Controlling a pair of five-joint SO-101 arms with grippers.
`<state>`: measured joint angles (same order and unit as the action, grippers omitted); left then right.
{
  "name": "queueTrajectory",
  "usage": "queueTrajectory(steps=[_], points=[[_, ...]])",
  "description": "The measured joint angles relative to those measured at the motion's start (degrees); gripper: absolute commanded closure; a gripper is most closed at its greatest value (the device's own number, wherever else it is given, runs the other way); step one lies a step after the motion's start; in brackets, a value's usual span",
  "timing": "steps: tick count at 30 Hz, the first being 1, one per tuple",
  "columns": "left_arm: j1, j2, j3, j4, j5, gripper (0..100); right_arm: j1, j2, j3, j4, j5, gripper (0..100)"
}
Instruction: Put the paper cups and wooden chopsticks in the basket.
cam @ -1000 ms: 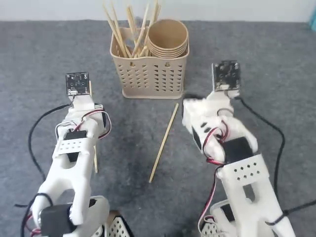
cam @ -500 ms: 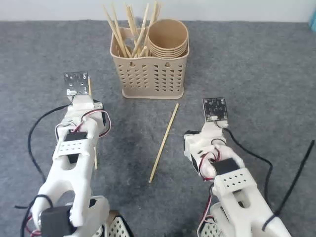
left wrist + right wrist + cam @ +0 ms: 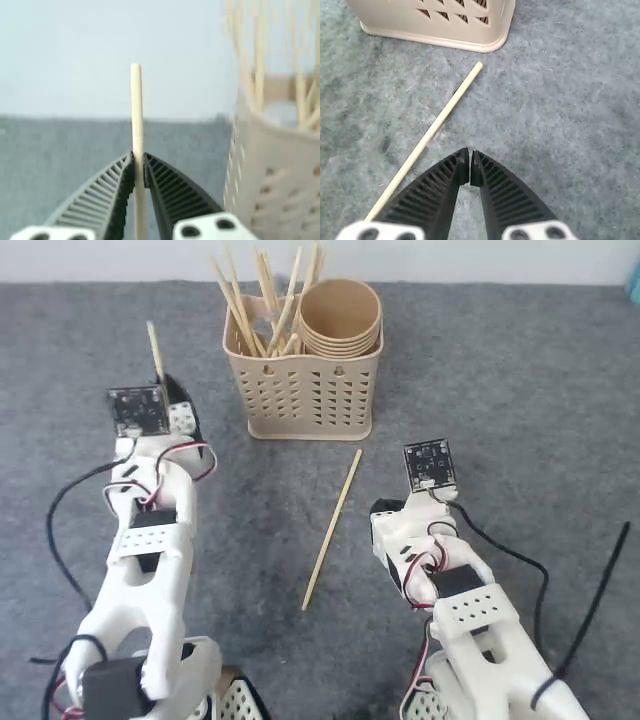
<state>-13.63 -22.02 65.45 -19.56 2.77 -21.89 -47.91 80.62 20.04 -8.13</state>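
I am looking at a grey carpeted surface (image 3: pixel 560 390). My left end effector (image 3: pixel 139 165) is clamping an upright chopstick (image 3: pixel 136 110) beside the basket (image 3: pixel 305 390). My right end effector (image 3: pixel 469 167) is sitting closed and empty near a loose chopstick (image 3: pixel 427 137). From above, paper cups (image 3: pixel 340 325) are nesting in the basket. The left arm has been lifting its stick.

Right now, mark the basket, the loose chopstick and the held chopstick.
basket (image 3: pixel 305 395), high view, front wall.
loose chopstick (image 3: pixel 332 529), high view, middle of shaft.
held chopstick (image 3: pixel 136 107), left wrist view, upper shaft.
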Motion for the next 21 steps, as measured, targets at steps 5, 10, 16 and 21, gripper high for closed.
queueTrajectory(steps=[5,10,16,21], points=[[0.00,0.00,-4.04,-4.75,0.00,99,0.00,0.00,0.00,0.00,0.00,97.8],[0.00,0.00,-13.71,-3.78,0.00,99,0.00,0.00,0.00,0.00,0.26,97.8],[2.99,0.00,-29.27,5.71,0.00,99,0.00,0.00,0.00,0.00,0.26,97.8],[8.53,0.00,-39.30,6.86,0.00,99,0.00,0.00,0.00,0.00,0.26,97.8]])
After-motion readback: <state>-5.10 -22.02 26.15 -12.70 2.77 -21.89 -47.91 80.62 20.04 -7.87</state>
